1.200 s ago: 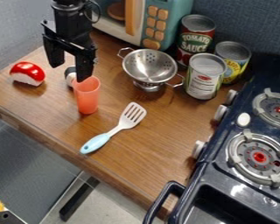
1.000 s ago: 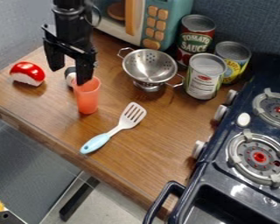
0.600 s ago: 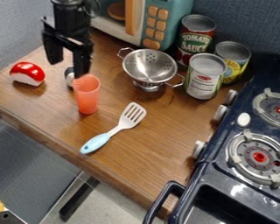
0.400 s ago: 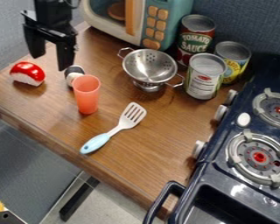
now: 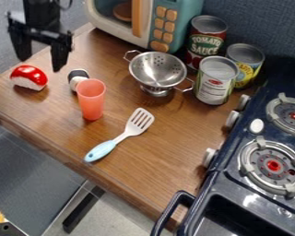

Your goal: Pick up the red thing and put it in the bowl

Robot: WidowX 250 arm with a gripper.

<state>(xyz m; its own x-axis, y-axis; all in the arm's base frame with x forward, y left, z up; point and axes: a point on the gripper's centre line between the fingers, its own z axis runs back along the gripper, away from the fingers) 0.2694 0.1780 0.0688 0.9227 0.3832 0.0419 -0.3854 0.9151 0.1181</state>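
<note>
The black two-finger gripper (image 5: 40, 63) hangs over the far left part of the brown wooden counter (image 5: 174, 147), its fingers open with a wide gap between them and nothing held. In this view its left-hand finger ends above and behind the glossy red and white rounded toy piece (image 5: 29, 76); the two do not touch. That toy piece lies on the counter's left side, red part up and white part towards the near side.

To its right is a small black and white object (image 5: 77, 79), partly behind an upright, translucent orange-red plastic cup (image 5: 91, 102). Right of the cup and nearer lies a spatula with a white slotted head and light blue handle (image 5: 101, 151), the handle pointing near and left.

The shiny silver metal colander (image 5: 147, 69), bowl-shaped with two loop handles, stands upright farther back, right of the cup and well apart from the toy piece. Right of the colander are a tall can with a red and dark label (image 5: 206, 38), a can with a white and green label (image 5: 215, 84), and a can with a yellow label (image 5: 251, 68). A teal and cream toy microwave (image 5: 182, 10) stands at the far side; a dark blue toy stove (image 5: 229, 185) is at the right.
</note>
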